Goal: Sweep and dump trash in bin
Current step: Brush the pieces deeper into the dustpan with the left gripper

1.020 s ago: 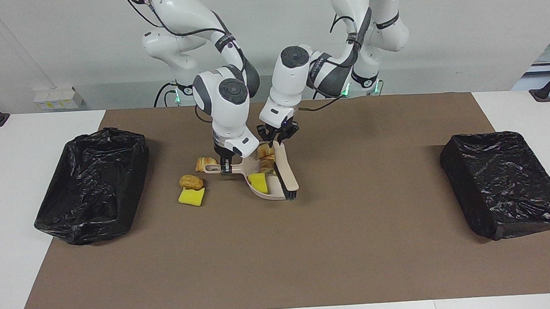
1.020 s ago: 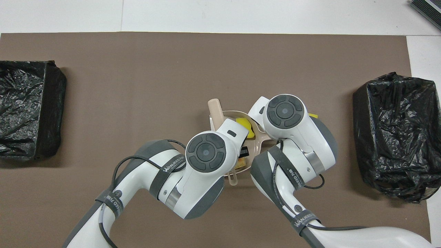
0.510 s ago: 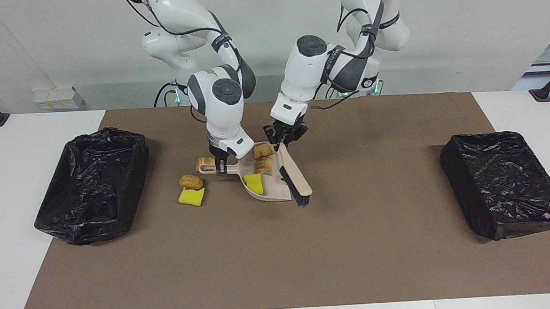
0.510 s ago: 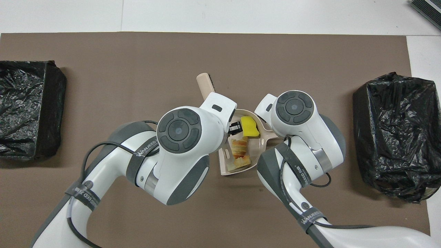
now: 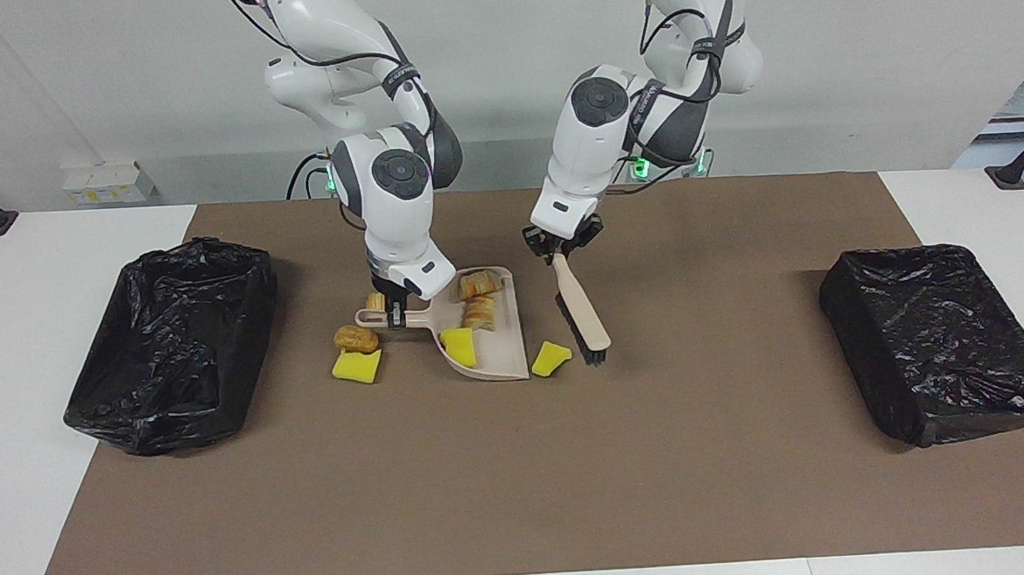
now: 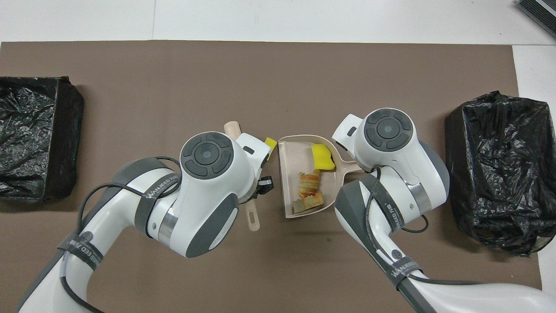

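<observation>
Trash (image 5: 471, 311), spongy yellow and crusty brown, fills beige dustpan (image 5: 502, 351); right gripper (image 5: 396, 314) clamps it, left gripper (image 5: 558, 252) clamps brush (image 5: 580, 314).

left end effector (image 5: 560, 252): lowered, closed, gripping | right end effector (image 5: 395, 315): lowered, closed, gripping

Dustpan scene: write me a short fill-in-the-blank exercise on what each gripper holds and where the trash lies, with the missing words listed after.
1. The right gripper is shut on the handle of the ____.
2. The left gripper holds the ____ by its handle.
3. In the dustpan lie two pastry pieces and one yellow ____.
4. A loose sponge chunk lies on the mat between the dustpan and the brush's ____.

Missing words: dustpan; brush; sponge chunk; bristles
</observation>
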`<state>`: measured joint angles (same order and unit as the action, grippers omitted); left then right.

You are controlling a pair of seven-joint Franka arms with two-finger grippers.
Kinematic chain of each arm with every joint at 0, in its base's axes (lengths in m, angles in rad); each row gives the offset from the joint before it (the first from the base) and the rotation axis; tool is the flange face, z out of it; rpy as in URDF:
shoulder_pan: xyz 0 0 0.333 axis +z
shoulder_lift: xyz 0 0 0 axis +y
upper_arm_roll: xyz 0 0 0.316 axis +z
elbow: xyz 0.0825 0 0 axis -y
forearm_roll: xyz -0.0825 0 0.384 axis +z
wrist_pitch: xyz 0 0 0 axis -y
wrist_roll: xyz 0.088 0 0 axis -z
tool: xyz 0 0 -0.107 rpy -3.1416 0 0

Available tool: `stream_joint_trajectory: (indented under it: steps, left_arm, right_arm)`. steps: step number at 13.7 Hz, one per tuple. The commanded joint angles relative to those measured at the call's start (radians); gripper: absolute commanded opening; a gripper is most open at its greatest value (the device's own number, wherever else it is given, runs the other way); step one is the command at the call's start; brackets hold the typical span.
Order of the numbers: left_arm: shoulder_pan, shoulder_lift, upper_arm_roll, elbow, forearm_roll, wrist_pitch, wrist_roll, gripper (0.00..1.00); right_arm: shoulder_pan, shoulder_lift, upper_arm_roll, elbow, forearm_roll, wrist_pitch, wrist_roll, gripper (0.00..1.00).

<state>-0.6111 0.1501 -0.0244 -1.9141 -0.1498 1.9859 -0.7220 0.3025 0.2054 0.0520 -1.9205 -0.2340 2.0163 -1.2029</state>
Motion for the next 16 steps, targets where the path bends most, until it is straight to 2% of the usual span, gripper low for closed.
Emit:
stream_joint_trajectory:
  steps: [1, 4, 7, 9, 16]
  left_arm:
    - [0.043, -0.023, -0.005, -0.094, -0.017, 0.025, 0.113, 0.00]
    - [0.048, -0.003, -0.006, -0.131, -0.016, 0.065, 0.186, 0.00]
    - [0.034, 0.005, -0.009, -0.143, -0.016, 0.122, 0.289, 0.00]
    - [0.002, 0.008, -0.012, -0.143, -0.017, 0.145, 0.314, 0.00]
    - [-0.145, -0.021, -0.012, -0.143, -0.017, 0.085, 0.312, 0.00]
  right_arm:
    - [-0.006, -0.043, 0.005, -0.049, 0.025, 0.002, -0.030, 0.00]
    - [-0.002, -0.049, 0.005, -0.051, 0.009, -0.008, -0.030, 0.00]
    - [0.017, -0.054, 0.005, -0.054, -0.065, -0.007, -0.021, 0.00]
    - [0.018, -0.054, 0.005, -0.057, -0.064, -0.002, -0.020, 0.00]
    - [0.014, -0.055, 0.005, -0.060, -0.064, -0.002, -0.020, 0.00]
